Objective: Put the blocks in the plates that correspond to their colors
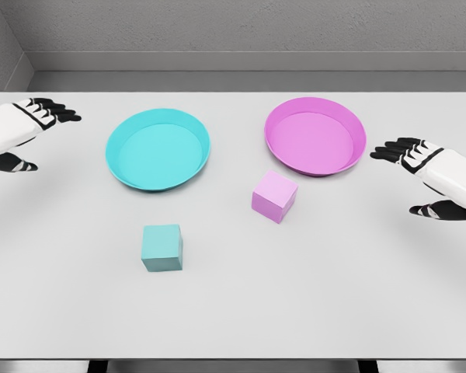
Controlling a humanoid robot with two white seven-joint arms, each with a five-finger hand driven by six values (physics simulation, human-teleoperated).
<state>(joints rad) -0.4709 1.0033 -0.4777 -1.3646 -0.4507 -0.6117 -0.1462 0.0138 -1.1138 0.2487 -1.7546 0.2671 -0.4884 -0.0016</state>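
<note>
Both arms are cut off at the picture's edges, showing only hands and wrists. The left hand (33, 132) and right hand (419, 175) hover with fingers spread, holding nothing. On the counter (334, 295), the teal block (162, 247) sits near the teal plate (158, 148), the pink block (274, 196) near the pink plate (315, 135).

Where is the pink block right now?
In the head view, the pink block sits on the white table, right of the middle, just in front of the pink plate.
</note>
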